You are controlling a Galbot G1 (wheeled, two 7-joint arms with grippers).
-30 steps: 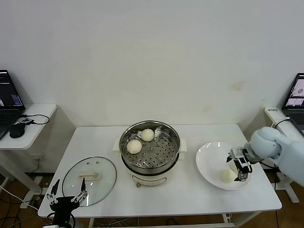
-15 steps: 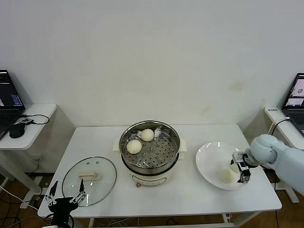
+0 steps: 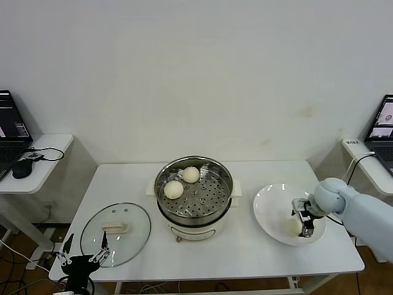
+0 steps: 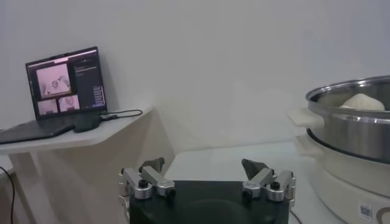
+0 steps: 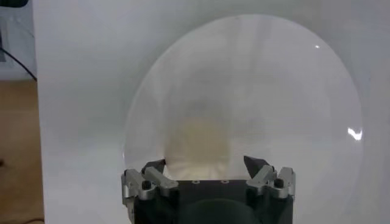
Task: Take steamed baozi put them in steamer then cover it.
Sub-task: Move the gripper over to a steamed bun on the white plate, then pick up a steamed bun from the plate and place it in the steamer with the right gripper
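- Right gripper (image 3: 303,222) has dropped lower onto the plate (image 3: 270,203) since a second ago and shifted toward frame centre; now right over the bun on the plate (image 3: 292,227), lower right of frame. Everything else unmoved.
- Far left edge: laptop (image 3: 11,126) on side table (image 3: 43,161), screen text too small to read.
- Lower left: left gripper (image 3: 83,255) parked above the table's (image 3: 123,178) front edge, fingers spread wide, holding nothing.
- Just beyond it: glass lid (image 3: 115,233) flat on table, cream handle up, not yet on pot.
- Centre: steamer (image 3: 194,195) open, two buns in the steamer (image 3: 182,182) on the perforated tray, touching or nearly so.
- Small sticker on steamer base in left wrist view, unreadable.
- Lower right: right fingers part-way in, straddling the plate bun; can't tell if they've gripped yet.
- Only one bun visible on plate; any other is hidden or absent.
- Handling guess: bun is soft, light, dents easily. Take it across its widest part with a light squeeze.
- Lid likely heavy, slippery, breakable; grab by the handle.
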